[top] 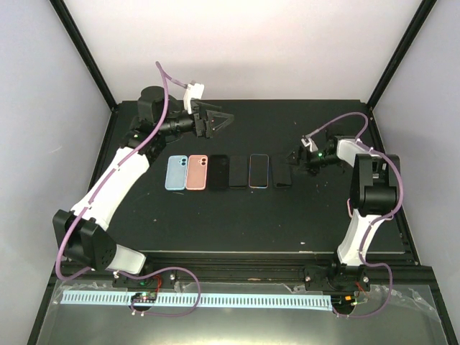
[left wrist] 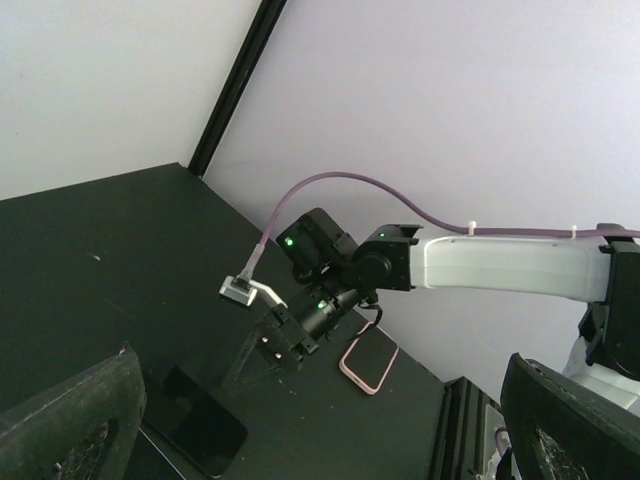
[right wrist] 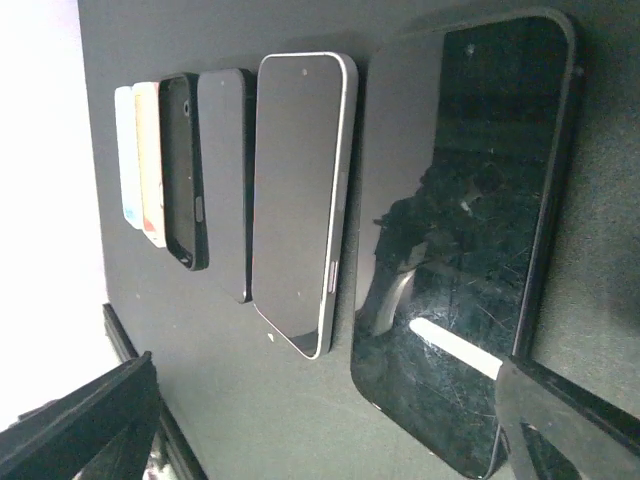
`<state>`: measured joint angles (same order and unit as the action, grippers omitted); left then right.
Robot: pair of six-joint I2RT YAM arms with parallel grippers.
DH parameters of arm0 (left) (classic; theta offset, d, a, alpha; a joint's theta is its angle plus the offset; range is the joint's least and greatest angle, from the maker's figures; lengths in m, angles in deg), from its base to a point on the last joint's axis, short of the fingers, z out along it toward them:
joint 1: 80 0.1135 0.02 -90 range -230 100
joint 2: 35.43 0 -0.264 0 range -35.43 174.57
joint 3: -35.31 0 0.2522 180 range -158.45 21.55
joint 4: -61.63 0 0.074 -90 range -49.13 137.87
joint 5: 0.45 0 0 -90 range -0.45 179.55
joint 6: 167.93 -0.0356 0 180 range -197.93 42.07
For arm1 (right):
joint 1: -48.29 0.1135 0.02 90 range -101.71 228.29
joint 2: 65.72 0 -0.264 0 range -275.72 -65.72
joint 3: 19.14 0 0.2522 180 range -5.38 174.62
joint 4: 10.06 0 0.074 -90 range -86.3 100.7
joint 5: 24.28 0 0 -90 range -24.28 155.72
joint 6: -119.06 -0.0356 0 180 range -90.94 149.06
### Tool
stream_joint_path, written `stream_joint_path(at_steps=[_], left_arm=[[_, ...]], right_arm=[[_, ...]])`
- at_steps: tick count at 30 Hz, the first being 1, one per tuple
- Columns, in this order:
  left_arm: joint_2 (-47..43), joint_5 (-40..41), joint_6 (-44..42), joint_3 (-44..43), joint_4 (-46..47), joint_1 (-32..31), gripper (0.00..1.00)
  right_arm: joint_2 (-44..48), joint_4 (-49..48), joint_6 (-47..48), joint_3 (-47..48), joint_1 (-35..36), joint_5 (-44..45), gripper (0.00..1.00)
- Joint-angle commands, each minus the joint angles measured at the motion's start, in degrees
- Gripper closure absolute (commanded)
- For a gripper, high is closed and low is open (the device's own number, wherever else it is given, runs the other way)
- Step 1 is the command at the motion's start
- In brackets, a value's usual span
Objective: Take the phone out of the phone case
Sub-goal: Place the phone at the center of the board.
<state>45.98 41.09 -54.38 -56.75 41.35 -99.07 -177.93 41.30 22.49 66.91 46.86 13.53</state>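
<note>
Right hand (top: 305,155) wide, nothing in it. It sits low at the right end of the row, just beside the end phone (top: 282,173) on its far side, and I cannot tell whether they touch. Left hand (top: 213,122) also wide and empty, raised over the far left of the desk (top: 215,223), well apart from everything.

Six slabs lie flat side by side: blue case (top: 175,172), pink case (top: 196,172), two dark ones, a pale-rimmed phone (top: 259,171), then the end phone.

Step, as I read it: reach only, no grasp made and nothing lifted. The end phone looks like the target. A dark lip appears to run round its glass, so I take it to be the cased one, though I'm not certain.

Next move: bring the right fingers (right wrist: 85,430) across the phone's short width and close on its edges. The left hand then has to travel right, to pin or peel the case. A case lip grips tightly, so one corner should be worked free first.

Views: the top view gives the row order and both arms, but no detail of edges. The right wrist view shows the end phone close up, with smeared, scratched glass, the lip and the side buttons on its neighbours. The left wrist view looks across at the right arm, showing its hand tilted down close to the desk. That height does not read from above.
</note>
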Motion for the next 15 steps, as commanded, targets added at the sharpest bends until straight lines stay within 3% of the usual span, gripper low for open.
stream_joint_path(at_steps=[1,7,15], left_arm=[[-0.2,-0.5,0.4,0.1,1.6,0.4,0.01],[-1.0,-0.4,0.0,0.7,1.6,0.5,0.01],[-2.8,-1.3,0.1,2.3,2.6,0.4,0.01]], right_arm=[[3.3,4.0,4.1,1.7,-0.4,3.1,0.06],[7.1,10.4,9.9,3.4,-0.4,6.9,0.04],[19.4,20.7,27.1,3.0,-0.8,18.0,0.02]])
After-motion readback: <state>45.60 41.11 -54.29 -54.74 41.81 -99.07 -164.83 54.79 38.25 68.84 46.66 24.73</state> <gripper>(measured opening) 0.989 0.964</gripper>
